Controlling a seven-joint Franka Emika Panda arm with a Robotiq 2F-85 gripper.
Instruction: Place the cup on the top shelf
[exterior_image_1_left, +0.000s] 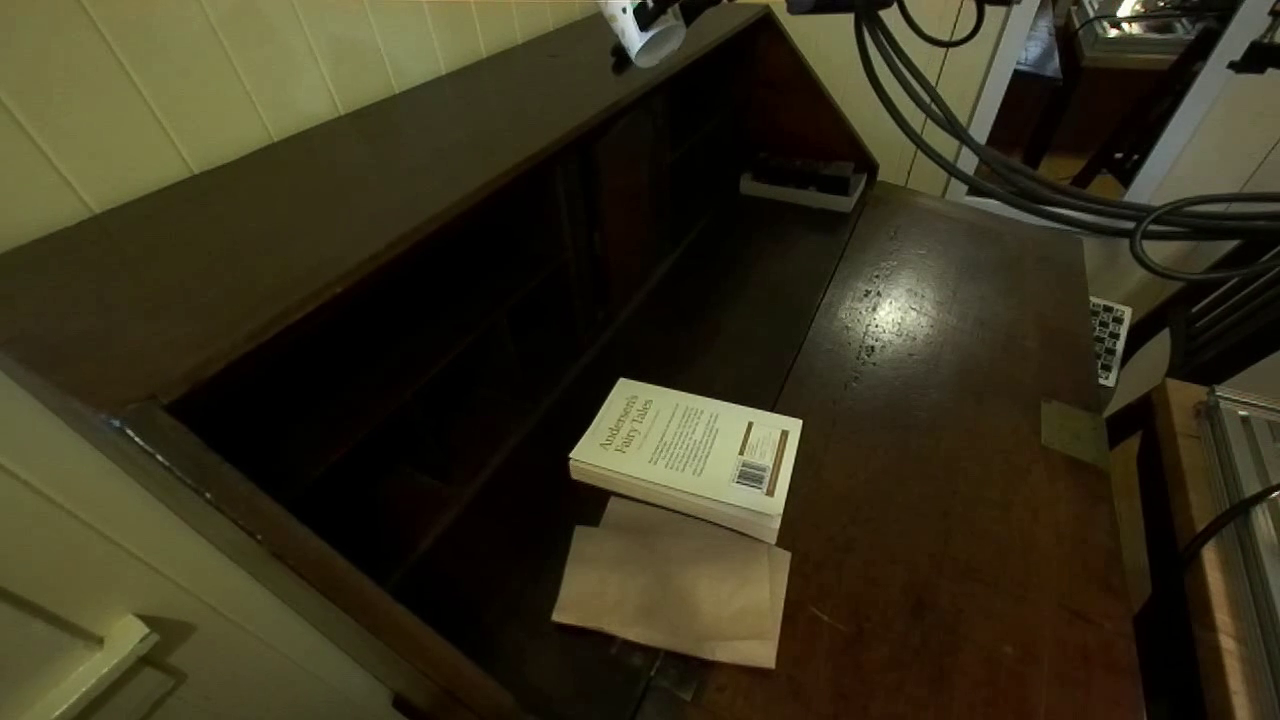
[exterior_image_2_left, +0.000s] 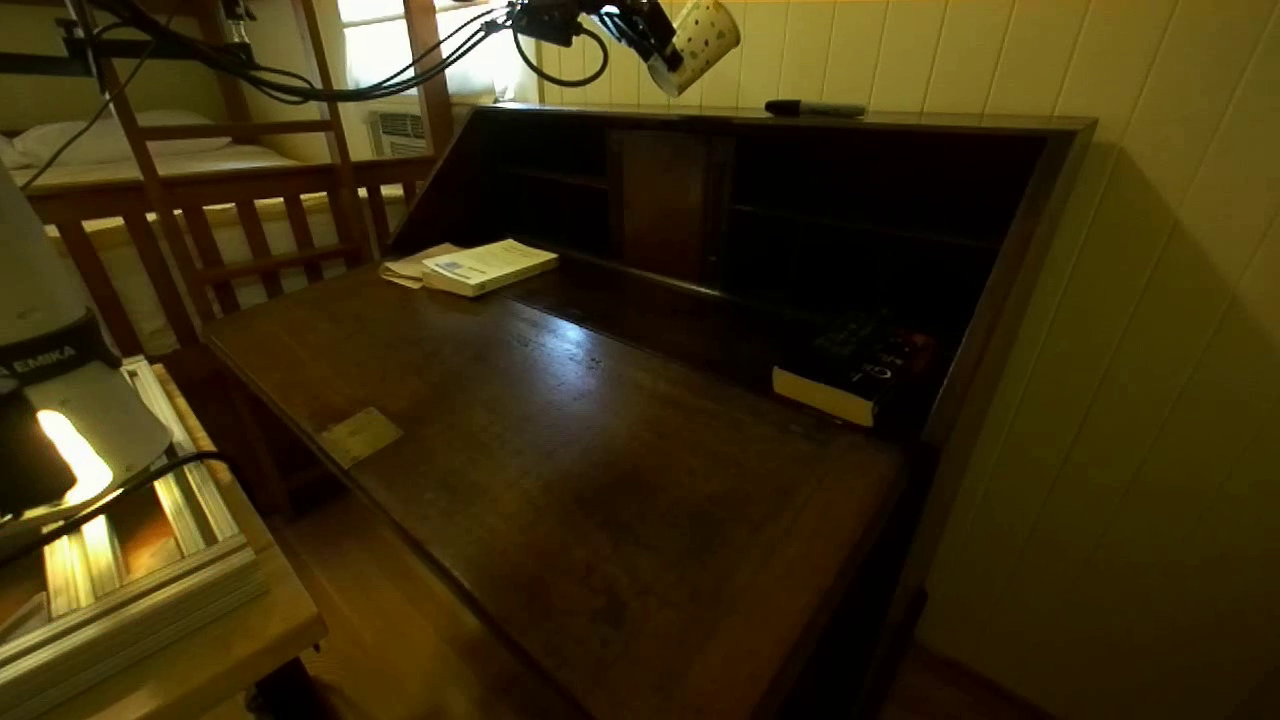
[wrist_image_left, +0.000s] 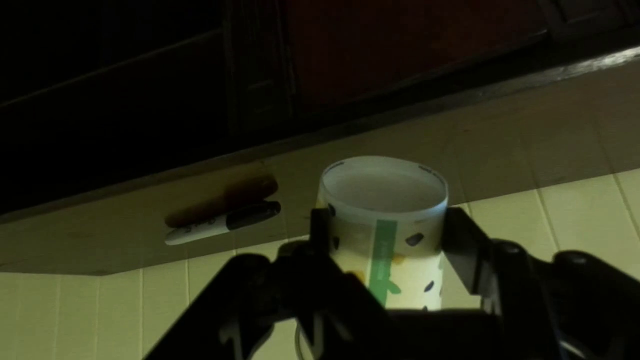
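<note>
Before a yellow panelled wall (exterior_image_2_left: 1050, 50), a black two-fingered pincer (wrist_image_left: 385, 234) pinches a tapered, speckled white cup (exterior_image_2_left: 704, 42) — likely light, crushable paper, best held gently by its sides — tilted above the long dark-brown wooden top shelf (exterior_image_1_left: 330, 190)

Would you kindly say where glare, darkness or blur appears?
In both exterior views, light glares off the desktop; in an exterior view, the window washes out; in the wrist view, the compartments are nearly black and the gripper looks dark and soft.
</note>
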